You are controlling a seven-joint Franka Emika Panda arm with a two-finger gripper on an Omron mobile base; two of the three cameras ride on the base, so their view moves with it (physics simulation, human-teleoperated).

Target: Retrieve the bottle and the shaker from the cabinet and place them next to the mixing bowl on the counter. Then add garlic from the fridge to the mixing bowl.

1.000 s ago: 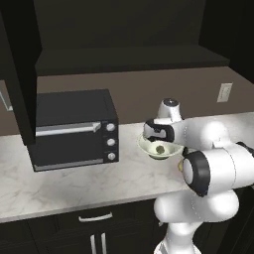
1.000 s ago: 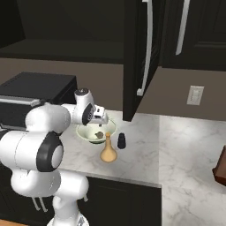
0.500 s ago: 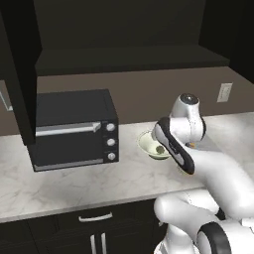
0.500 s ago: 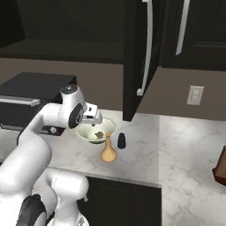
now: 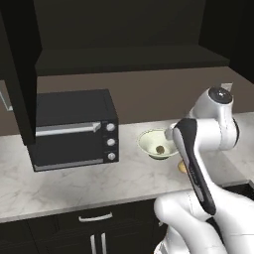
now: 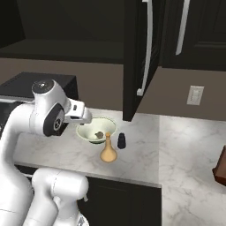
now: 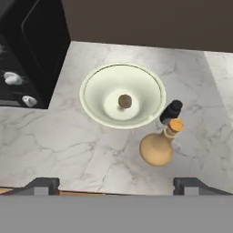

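Note:
The pale cream-green mixing bowl stands on the marbled counter, and the small tan-brown garlic lies at its bottom. Just right of the bowl are the dark shaker and the tan-orange bottle, both upright. My gripper hovers above the counter's front edge, open and holding nothing. From the right base view the bowl, garlic, bottle and shaker sit beside my hand. In the left base view my arm hides most of the bottle.
A black toaster oven stands left of the bowl. The black cabinet's open door hangs above the counter, right of the bowl. A wall outlet is behind; a brown object sits at the far right.
My arm has swung up and back from the bowl, taking the hand away from over it. The garlic, bottle and shaker have stayed where they were.

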